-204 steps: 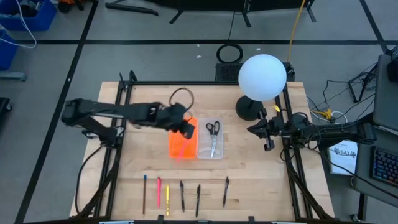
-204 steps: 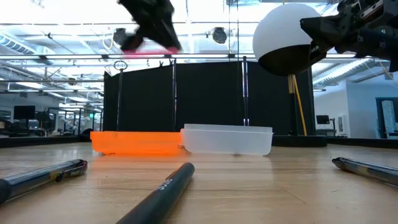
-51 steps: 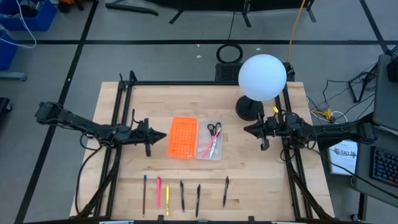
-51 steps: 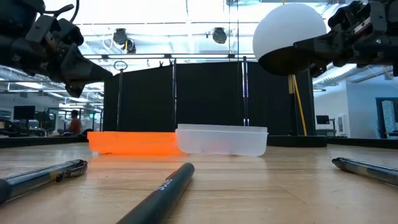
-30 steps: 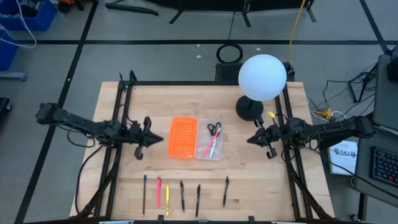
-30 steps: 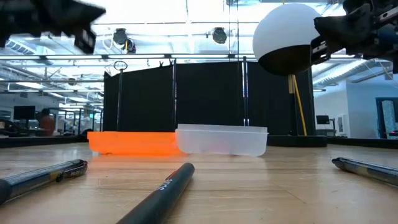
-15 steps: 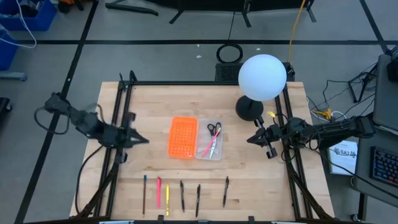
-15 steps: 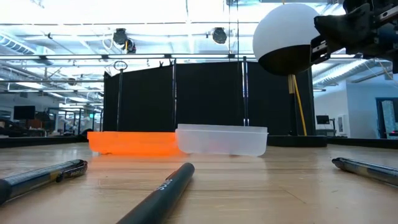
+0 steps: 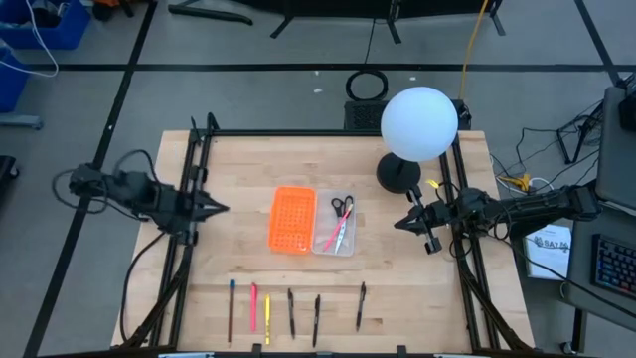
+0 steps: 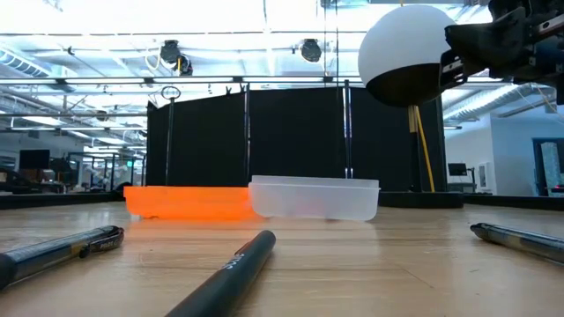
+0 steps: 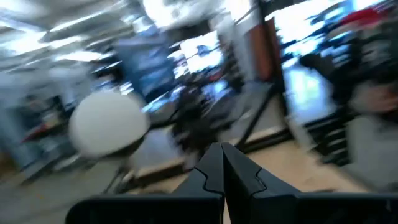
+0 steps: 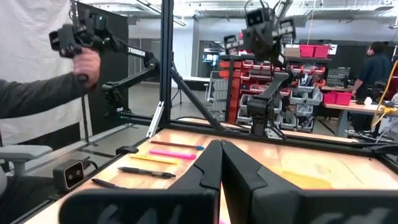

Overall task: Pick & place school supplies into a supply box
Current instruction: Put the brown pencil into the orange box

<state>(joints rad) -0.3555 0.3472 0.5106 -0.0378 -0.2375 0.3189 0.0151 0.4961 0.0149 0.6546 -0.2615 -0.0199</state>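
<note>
The clear supply box (image 9: 336, 222) sits at the table's middle and holds the black-handled scissors (image 9: 341, 206) and a pink pen (image 9: 336, 235). In the low view the box (image 10: 315, 198) stands beside the orange perforated piece (image 10: 189, 202). A row of pens and pencils lies flat along the near edge: a dark one (image 9: 231, 310), pink (image 9: 254, 306), yellow (image 9: 266, 318) and three black ones (image 9: 317, 319). My left gripper (image 9: 221, 208) hovers shut at the table's left rail. My right gripper (image 9: 402, 221) hovers shut right of the box, holding nothing.
The orange perforated piece (image 9: 292, 220) lies against the box's left side. A white globe lamp (image 9: 418, 123) on a black base (image 9: 397, 173) stands at the far right corner. Black frame rails run along both table sides. A person's hand (image 12: 87, 65) holds a device beyond the table.
My left arm has drawn back toward the table's left edge, its gripper moving from near the orange piece to the left rail, and it has left the low view. The box has shifted slightly left and a pink pen now lies in it; the pens in the row have stayed in place.
</note>
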